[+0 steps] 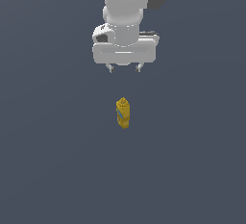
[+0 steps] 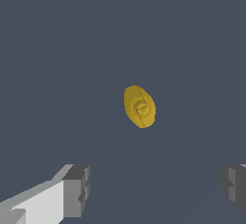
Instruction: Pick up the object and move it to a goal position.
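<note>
The bottle (image 1: 123,113) stands upright on the bench (image 1: 48,170), a little below the middle of the exterior view. It is yellow, with a tapered cap at its top and a blue patch on its side. Nothing touches it.

In the wrist view the bottle (image 2: 140,106) shows from above as a yellow oval with the round cap at its middle, near the centre of the picture.

The gripper (image 1: 124,68) hangs at twelve o'clock from the bottle in the exterior view, apart from it, with bare bench showing between the fingertips and the cap. Its broad white body is much wider than the bottle. Two short dark fingertips (image 1: 110,68) point down from its underside, one at each side.

The jaws are spread wide and hold nothing. In the wrist view one finger (image 2: 76,189) shows at seven o'clock from the bottle and the other at four o'clock, at the picture's edge, with a wide gap of bench between them. The bottle lies outside that gap, beyond the fingertips.

The arm (image 1: 124,2) rises from the gripper toward twelve o'clock and leaves the exterior view at the upper edge. The bench is a plain dark grey-blue surface filling both views.
</note>
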`<state>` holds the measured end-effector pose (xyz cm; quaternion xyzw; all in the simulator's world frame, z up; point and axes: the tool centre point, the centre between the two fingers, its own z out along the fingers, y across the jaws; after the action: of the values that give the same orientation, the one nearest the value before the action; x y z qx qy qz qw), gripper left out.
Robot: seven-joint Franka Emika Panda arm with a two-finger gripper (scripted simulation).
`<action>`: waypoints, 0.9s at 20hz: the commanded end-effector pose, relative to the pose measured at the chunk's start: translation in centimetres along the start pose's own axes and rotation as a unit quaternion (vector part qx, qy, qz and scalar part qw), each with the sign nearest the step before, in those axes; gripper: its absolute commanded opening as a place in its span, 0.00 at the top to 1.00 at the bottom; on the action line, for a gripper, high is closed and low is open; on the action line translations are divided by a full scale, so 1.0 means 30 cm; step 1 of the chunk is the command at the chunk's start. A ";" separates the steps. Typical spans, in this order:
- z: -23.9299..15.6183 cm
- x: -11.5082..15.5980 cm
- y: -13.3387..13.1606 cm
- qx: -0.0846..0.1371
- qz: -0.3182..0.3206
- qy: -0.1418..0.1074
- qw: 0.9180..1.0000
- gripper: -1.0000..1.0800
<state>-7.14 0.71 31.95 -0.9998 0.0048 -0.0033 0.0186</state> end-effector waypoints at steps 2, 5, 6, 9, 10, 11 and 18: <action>0.000 -0.001 0.002 0.000 0.001 0.000 1.000 0.04; 0.006 -0.008 0.029 -0.002 0.008 -0.005 1.000 0.04; 0.009 -0.012 0.045 -0.003 0.013 -0.007 1.000 0.04; 0.017 -0.026 0.089 -0.006 0.025 -0.014 1.000 0.04; 0.019 -0.028 0.097 -0.007 0.028 -0.016 0.999 0.04; 0.019 -0.030 0.101 -0.007 0.029 -0.016 0.999 0.04; 0.031 -0.021 0.095 -0.007 0.019 -0.015 1.000 0.04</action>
<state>-7.87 -2.12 31.08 -0.9995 0.0271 0.0121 0.0116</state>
